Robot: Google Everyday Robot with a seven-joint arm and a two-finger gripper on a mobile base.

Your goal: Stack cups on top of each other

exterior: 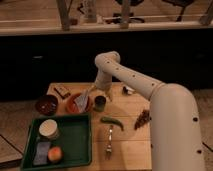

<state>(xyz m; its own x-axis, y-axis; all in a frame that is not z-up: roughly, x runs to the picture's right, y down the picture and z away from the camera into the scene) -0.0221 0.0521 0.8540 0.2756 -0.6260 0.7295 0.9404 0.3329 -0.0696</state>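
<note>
A dark grey-olive cup [100, 104] stands upright near the middle of the wooden table [130, 145], just right of an orange-red bowl [75, 104]. My gripper [100, 94] hangs right above this cup's rim, at the end of the white arm [130, 77] that reaches in from the right. Whether it touches the cup I cannot tell.
A dark red-brown bowl [46, 105] sits at the left. A green tray [75, 145] holds a cream tub [48, 129], an orange fruit [55, 154] and a grey-blue pad [41, 149]. A green vegetable [112, 122], a fork [109, 142] and a dark brown item [142, 119] lie to the right.
</note>
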